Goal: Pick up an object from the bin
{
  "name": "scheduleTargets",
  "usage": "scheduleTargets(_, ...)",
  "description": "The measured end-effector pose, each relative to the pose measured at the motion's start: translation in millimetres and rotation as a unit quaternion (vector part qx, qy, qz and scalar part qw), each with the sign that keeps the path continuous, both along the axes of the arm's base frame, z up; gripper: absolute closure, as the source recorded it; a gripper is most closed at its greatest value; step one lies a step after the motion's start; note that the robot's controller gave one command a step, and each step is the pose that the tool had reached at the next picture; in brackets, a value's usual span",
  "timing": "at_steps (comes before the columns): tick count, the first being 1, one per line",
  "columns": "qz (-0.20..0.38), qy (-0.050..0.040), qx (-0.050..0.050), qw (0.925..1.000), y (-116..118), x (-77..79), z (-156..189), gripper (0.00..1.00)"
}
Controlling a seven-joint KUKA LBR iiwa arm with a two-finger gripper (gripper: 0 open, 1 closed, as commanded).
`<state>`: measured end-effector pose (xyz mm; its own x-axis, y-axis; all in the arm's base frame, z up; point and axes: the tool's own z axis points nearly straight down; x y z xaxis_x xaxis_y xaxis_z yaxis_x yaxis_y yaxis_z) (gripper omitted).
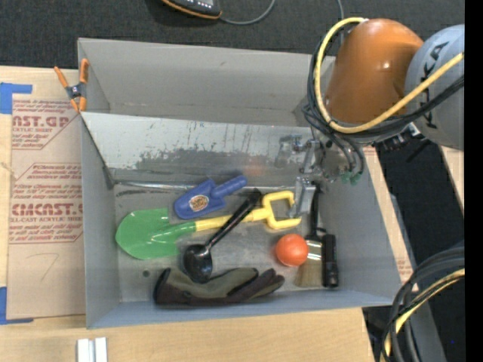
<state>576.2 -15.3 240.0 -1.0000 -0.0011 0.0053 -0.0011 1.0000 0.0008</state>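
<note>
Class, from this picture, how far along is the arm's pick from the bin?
Done: the gripper hangs low in the bin by the yellow handle of the green shovel. In hand: nothing visibly lifted. Left: grasping and lifting; orange ball and black ladle lie on the floor.

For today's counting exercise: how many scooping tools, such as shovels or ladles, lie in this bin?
3. A green shovel at the left, a blue scoop just beyond it, a black ladle crossing the shovel's yellow handle. Others may hide under the dark glove.

Lying loose: 1 blue scoop (207,195), 1 black ladle (198,261), 1 orange ball (290,250) just beside 1 black-handled brush (329,259), 1 dark glove (219,286) lowest.
</note>
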Motion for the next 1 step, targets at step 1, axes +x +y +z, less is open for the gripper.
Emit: scheduleTargets(1, 0.0, -0.004, 0.0, 1.0, -0.1, 1.5, 4.4, 0.0)
